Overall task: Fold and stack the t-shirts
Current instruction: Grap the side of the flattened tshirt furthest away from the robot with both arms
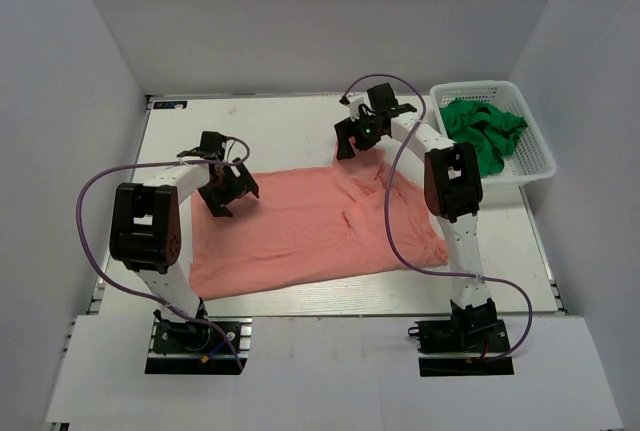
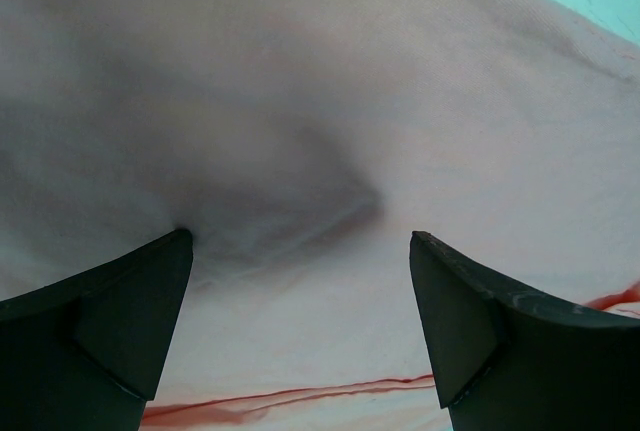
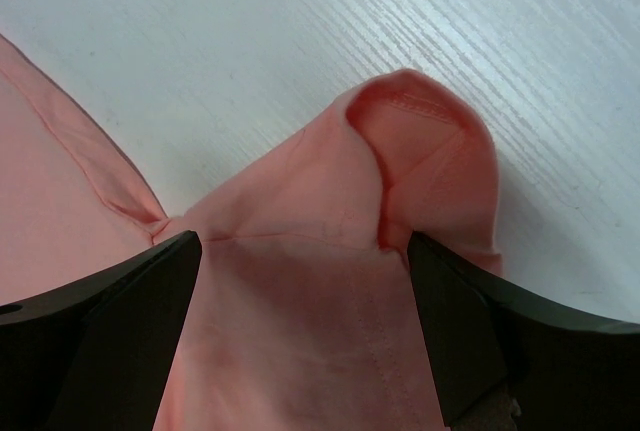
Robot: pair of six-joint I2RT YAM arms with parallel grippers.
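From above, left gripper (image 1: 224,189) and right gripper (image 1: 360,137) both gape over the salmon-pink shirt (image 1: 300,236), spread flat lengthwise left-to-right on the table (image 1: 290,121), green garment (image 1: 485,131) heaped in the basket (image 1: 540,166); left wrist: fingers (image 2: 110,321) wide, nothing held; right wrist: jaws apart, straddling a curled sleeve (image 3: 430,141).

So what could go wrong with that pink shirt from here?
The right claw stands open over a curled-over edge of the pink shirt; closing there might trap the curl into the fold. The left claw hangs open over flat cloth and may only bunch it. The right arm's purple cable loops over the shirt and could drag it.
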